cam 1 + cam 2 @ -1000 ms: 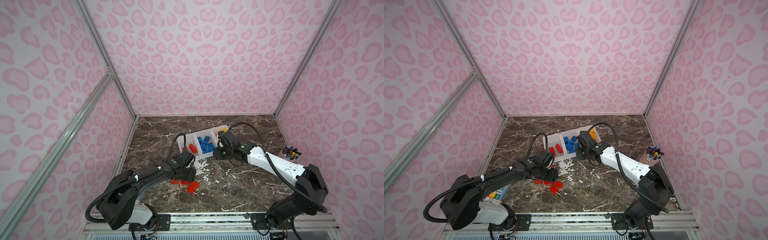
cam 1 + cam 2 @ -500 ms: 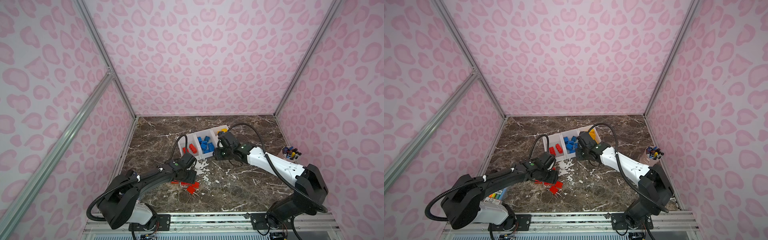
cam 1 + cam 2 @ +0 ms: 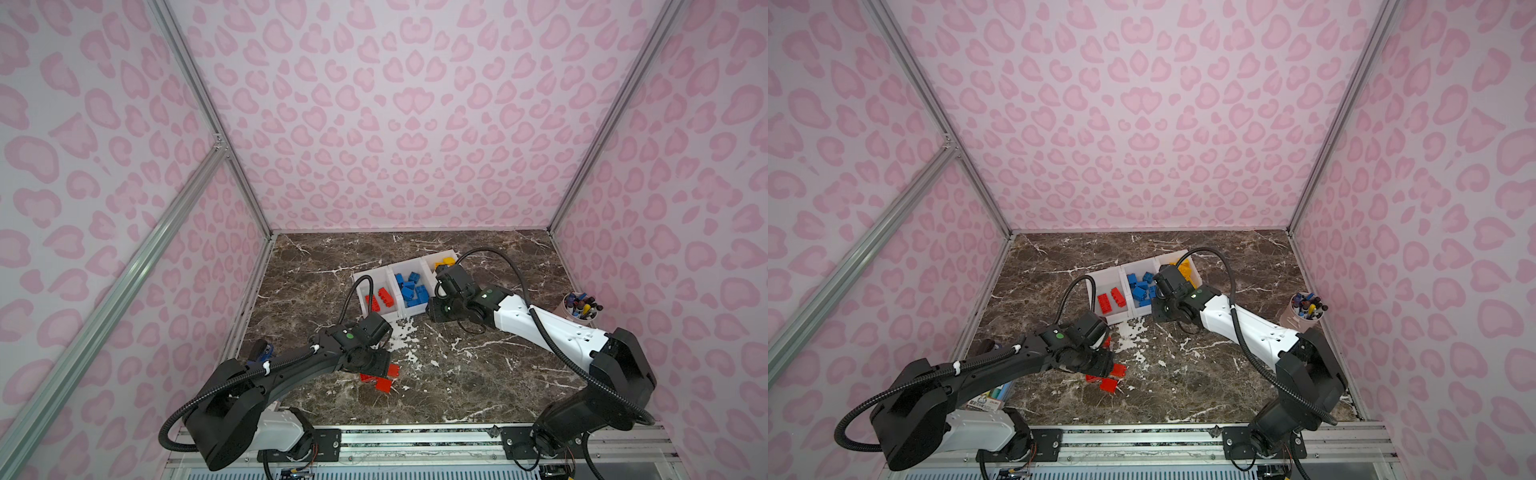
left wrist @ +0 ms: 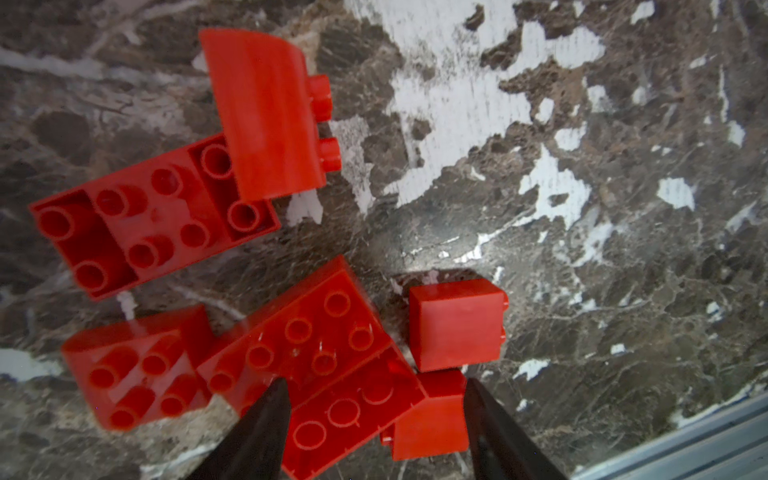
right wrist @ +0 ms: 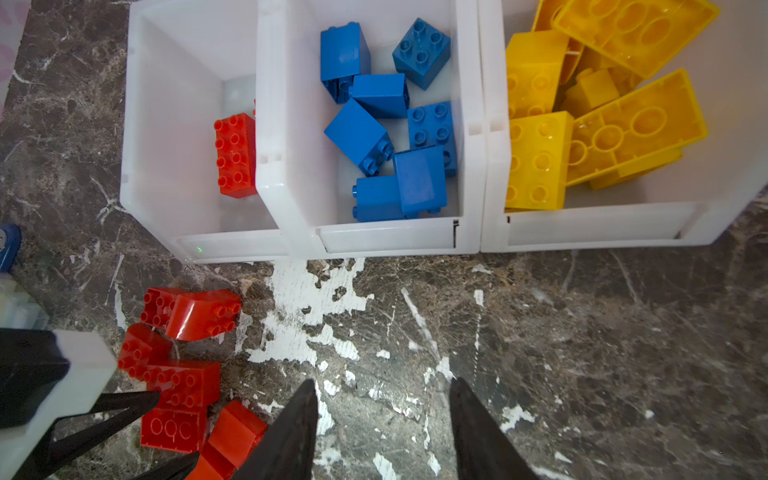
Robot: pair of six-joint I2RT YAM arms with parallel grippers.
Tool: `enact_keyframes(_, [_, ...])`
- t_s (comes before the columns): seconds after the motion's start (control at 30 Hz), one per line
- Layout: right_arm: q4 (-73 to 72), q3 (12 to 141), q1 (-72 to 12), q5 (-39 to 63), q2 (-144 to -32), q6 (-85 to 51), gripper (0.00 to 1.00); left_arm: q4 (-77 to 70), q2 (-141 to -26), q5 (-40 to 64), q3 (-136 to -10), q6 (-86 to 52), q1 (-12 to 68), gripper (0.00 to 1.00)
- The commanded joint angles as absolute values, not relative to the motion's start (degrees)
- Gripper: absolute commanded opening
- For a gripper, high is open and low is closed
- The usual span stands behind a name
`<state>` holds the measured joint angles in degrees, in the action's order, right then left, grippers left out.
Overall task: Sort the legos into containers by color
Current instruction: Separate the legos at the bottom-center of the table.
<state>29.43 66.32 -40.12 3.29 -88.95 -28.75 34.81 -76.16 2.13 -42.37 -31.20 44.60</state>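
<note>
Table: a dark brown, marble-patterned table [image 3: 478, 374] with white worn patches near its middle.
Bins: three white bins [image 5: 386, 239] are joined in a row. They stand in the back half of the table, about midway between its left and right edges, and the row slants slightly to the back edge.
End bin toward the left edge: holds the binned red bricks [image 3: 386, 296]. Two show in both top views, lying flat with their studs up.
Middle bin: holds only blue bricks [image 5: 374, 137] in a loose pile, some on their sides.
End bin toward the right edge: holds yellow bricks [image 5: 536, 158] in a pile. Two large ones are turned hollow side up.
Loose red bricks: the loose red bricks [image 4: 299, 345] lie in a cluster on the table in front of the bins, toward the front-left corner. They touch or lean on one another.
Curved red brick: the curved red brick [image 4: 262, 112] rests partly on a studded neighbour at the side of the cluster nearest the bins.
Left gripper: the left gripper [image 4: 374, 382] is low over the cluster and released, its black fingers spread. One tip is over a long brick and the other is just beside a small square brick. Both bricks lie on the table between the fingers.
Right gripper: the right gripper [image 5: 382, 382] is released, fingers apart with only bare table between them. It hovers just in front of the bins.
Cup of pens: the cup of pens [image 3: 579, 309] stands near the right edge of the table, apart from the bins.
</note>
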Motion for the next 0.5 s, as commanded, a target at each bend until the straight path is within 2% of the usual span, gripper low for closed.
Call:
enact_keyframes(0.0, [28.6,65.9,-40.2,3.4,-89.1,-28.9,0.52,37.2,-74.9,2.0,-42.0,-31.9,44.7,0.68])
enact_keyframes(0.47, [28.4,65.6,-40.0,3.6,-88.8,-29.2,0.52,37.6,-75.5,1.5,-41.3,-31.6,44.8,0.68])
